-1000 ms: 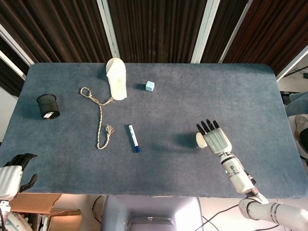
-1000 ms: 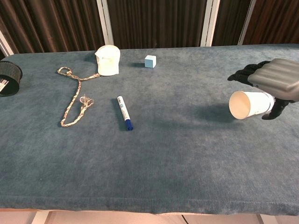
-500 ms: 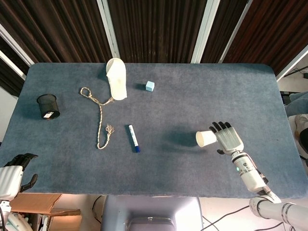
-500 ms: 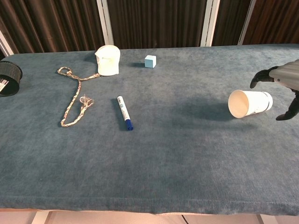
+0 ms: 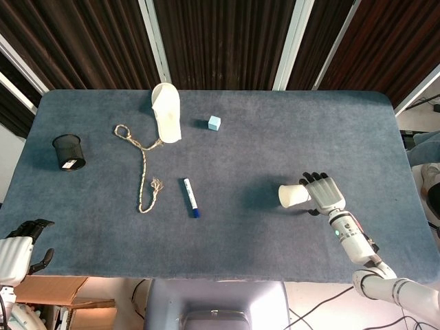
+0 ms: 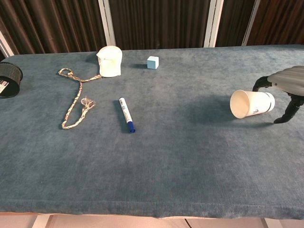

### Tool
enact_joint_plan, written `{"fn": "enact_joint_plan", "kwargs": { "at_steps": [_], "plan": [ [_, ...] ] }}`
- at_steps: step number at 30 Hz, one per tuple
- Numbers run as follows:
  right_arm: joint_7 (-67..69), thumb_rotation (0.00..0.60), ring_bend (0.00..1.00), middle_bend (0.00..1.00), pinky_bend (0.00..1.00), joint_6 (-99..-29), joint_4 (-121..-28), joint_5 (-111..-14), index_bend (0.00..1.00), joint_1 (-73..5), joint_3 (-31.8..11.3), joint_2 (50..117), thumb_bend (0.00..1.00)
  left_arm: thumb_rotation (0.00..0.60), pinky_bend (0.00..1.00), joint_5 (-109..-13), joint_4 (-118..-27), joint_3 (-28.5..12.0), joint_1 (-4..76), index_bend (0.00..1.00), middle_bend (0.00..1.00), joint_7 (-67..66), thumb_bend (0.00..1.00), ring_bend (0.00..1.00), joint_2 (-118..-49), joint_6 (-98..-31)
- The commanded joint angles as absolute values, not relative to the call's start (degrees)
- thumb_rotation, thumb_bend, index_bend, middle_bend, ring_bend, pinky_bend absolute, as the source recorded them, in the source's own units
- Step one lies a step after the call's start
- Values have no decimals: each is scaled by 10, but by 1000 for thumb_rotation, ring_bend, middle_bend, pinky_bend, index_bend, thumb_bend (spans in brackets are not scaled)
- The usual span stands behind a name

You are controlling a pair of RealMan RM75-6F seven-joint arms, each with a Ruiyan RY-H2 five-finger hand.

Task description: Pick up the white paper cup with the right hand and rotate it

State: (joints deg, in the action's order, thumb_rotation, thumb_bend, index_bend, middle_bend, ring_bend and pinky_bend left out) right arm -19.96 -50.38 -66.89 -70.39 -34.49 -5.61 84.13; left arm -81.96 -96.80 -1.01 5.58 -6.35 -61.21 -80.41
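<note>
The white paper cup (image 5: 293,195) (image 6: 251,103) lies on its side on the blue table, its mouth turned to the left. My right hand (image 5: 326,194) (image 6: 286,86) is just right of the cup's base, its fingers spread and arched. One dark fingertip (image 6: 259,86) reaches behind the base and the thumb (image 6: 284,115) drops in front; neither clearly presses the cup. My left hand (image 5: 24,239) hangs off the table's near left corner, holding nothing, and shows only in the head view.
A blue marker (image 5: 190,197) lies mid-table. A rope (image 5: 143,168), a white shoe-like object (image 5: 167,112) and a small blue cube (image 5: 214,123) sit further back. A black mesh cup (image 5: 69,152) stands at the far left. The table's right edge (image 5: 411,185) is well away from my right hand.
A second ago my right hand was at the cup, which lay on the table. It drew right, then edged back to the base. The cup still lies on the cloth.
</note>
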Motion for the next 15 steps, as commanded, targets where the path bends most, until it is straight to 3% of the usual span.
{"fn": "enact_joint_plan", "kwargs": {
  "at_steps": [1, 15],
  "plan": [
    [-184, 600, 281, 306, 395, -505, -659, -712, 436, -347, -56, 850, 267, 600, 388, -819, -968, -10, 56, 277, 224, -64, 351, 200, -612, -803],
    [-129, 600, 356, 363, 479, -514, -615, -735, 518, -347, -55, 872, 288, 600, 388, -818, -967, -9, 58, 277, 224, -68, 351, 200, -614, -798]
  ]
}}
